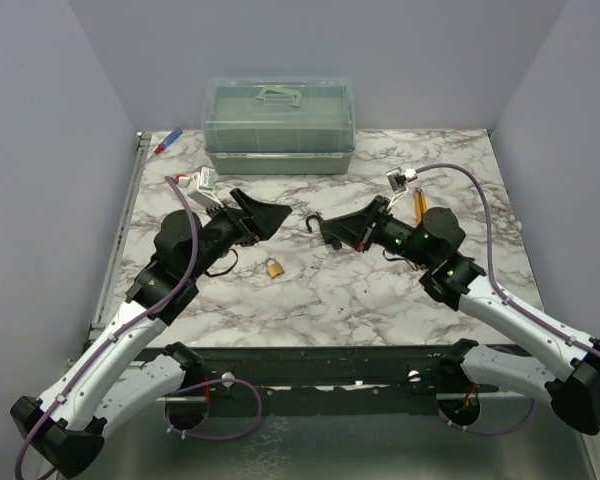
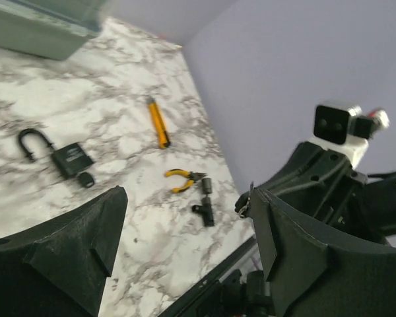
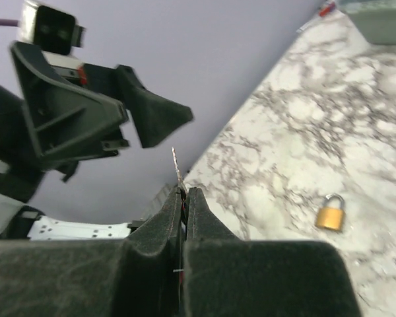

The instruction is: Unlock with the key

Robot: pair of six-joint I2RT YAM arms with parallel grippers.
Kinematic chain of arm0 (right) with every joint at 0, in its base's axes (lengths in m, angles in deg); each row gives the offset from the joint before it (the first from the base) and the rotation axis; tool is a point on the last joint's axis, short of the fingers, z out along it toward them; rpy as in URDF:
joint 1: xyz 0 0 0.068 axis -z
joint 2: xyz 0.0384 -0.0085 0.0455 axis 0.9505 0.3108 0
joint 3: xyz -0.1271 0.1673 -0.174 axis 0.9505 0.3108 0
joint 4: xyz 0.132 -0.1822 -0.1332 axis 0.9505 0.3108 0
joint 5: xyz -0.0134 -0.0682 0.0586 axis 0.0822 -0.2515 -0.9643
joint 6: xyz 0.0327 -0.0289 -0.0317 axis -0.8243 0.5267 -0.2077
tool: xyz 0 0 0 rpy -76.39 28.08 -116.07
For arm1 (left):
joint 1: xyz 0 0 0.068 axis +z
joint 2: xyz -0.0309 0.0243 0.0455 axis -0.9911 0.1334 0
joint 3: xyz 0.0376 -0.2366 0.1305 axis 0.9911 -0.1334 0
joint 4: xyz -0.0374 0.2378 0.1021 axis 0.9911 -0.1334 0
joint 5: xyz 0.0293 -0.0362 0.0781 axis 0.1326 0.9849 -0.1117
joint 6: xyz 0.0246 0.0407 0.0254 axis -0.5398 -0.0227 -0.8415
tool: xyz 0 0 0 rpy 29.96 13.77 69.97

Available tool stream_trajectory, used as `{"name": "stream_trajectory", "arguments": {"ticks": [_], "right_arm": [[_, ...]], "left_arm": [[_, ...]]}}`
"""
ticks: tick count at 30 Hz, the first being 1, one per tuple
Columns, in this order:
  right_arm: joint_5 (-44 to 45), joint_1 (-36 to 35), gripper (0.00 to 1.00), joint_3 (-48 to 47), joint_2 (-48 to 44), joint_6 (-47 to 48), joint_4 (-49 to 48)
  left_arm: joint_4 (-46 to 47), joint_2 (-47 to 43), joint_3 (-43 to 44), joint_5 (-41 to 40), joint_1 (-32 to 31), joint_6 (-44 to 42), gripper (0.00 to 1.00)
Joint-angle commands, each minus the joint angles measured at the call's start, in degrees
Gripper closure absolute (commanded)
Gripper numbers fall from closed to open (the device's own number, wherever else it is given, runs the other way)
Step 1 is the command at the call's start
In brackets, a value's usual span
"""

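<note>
The key (image 3: 176,168) shows only its thin metal blade with small teeth. The blade stands up out of the tips of the right gripper, and its head is hidden between the fingers. In the top view this place is above the middle of the marble table (image 1: 450,300).

The left gripper (image 1: 268,215) is released: its two fingers stand wide apart and nothing is between them. It is at 9 o'clock from the right gripper, near it but not touching. The right gripper (image 3: 185,191) is clenched, finger against finger, and it grasps the key.

There is one key that I can tell for sure. There are two padlocks. One black padlock (image 2: 71,158) lies flat with its shackle pointing to 10 o'clock. A small black rounded piece (image 2: 86,179) lies just beside its body at 5 o'clock, and I cannot tell what this piece is. One brass padlock (image 3: 331,212) lies at 8 o'clock from the right gripper in the top view. I count also one screwdriver (image 1: 167,142), one clear box (image 1: 280,125) at 12 o'clock, one yellow knife (image 2: 158,123) and one pair of pliers (image 2: 183,178).
</note>
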Motion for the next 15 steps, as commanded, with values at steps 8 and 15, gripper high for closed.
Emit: {"name": "stream_trajectory", "arguments": {"ticks": [8, 15], "right_arm": [[12.9, -0.1, 1.00, 2.0, -4.1, 5.8, 20.5], [12.7, -0.1, 1.00, -0.5, -4.9, 6.3, 31.7]], "left_arm": [[-48.2, 20.1, 17.8, -22.7, 0.2, 2.3, 0.18], [-48.6, 26.3, 17.8, -23.6, 3.2, 0.7, 0.01]]}}
